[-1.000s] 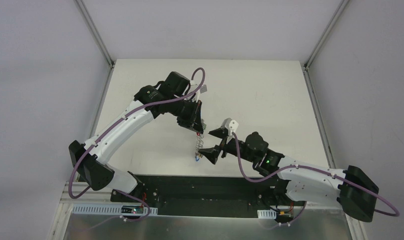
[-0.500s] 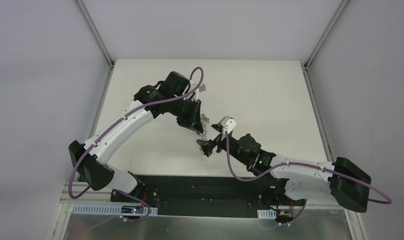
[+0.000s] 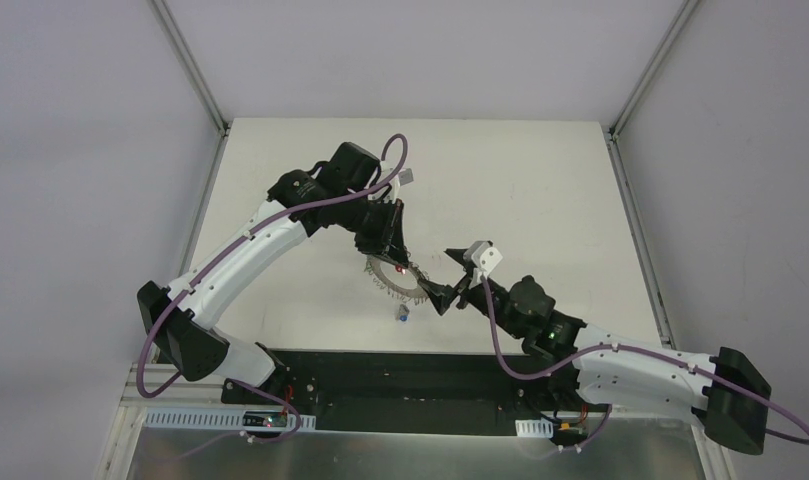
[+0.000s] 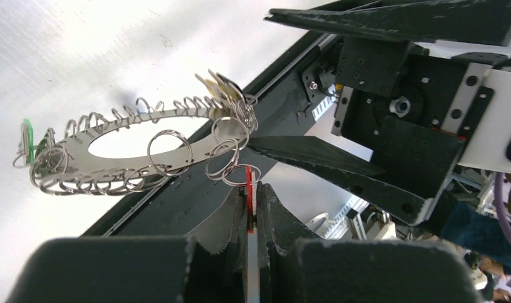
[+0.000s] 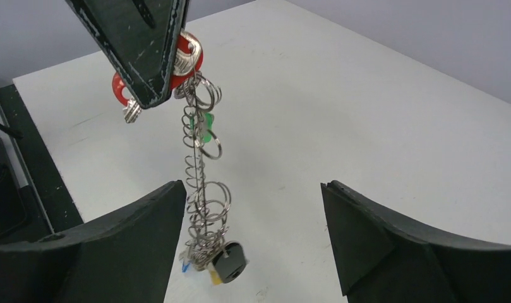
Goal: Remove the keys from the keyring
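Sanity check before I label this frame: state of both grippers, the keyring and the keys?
left gripper: shut on the red-tagged key.
right gripper: open, holding nothing.
keyring: hanging below the left gripper, edge-on to the right wrist view.
red-tagged key: clamped, at the keyring's top.
green-tagged key: on the keyring, dangling.
black-tagged key: on the keyring, at its low end.

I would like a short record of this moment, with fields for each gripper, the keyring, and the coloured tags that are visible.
left gripper: shut on the red-tagged key
keyring: hangs from that key, over the white table
right gripper: open, with the keyring between its fingers in the right wrist view; contact cannot be told
tags visible: red at the top, green tag midway, black tag at the lower end
lower end touching table: cannot tell
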Available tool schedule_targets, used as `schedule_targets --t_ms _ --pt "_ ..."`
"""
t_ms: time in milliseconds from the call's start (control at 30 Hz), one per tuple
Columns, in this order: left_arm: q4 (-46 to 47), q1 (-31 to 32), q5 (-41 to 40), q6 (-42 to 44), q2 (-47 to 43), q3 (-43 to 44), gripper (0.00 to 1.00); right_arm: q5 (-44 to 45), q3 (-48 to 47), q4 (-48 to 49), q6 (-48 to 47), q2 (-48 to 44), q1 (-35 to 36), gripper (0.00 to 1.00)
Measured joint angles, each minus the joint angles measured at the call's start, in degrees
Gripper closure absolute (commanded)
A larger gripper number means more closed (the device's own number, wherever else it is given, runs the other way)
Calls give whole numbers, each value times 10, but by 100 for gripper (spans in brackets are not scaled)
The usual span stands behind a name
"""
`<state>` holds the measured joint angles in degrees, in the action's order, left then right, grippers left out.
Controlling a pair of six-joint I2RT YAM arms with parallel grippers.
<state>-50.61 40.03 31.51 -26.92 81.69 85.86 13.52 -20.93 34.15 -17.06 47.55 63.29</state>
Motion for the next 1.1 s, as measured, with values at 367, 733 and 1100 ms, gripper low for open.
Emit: schedule_targets --t_ms 367,733,1100 --pt "-4 0 42 -24 0 6 100 -92 0 -16 -40 3 0 17" --pt "-7 0 71 -15 0 7 100 -172 -56 -37 -56 14 -29 28" --pt "-8 0 76 10 0 7 100 -285 -97 -94 15 -11 -111 70"
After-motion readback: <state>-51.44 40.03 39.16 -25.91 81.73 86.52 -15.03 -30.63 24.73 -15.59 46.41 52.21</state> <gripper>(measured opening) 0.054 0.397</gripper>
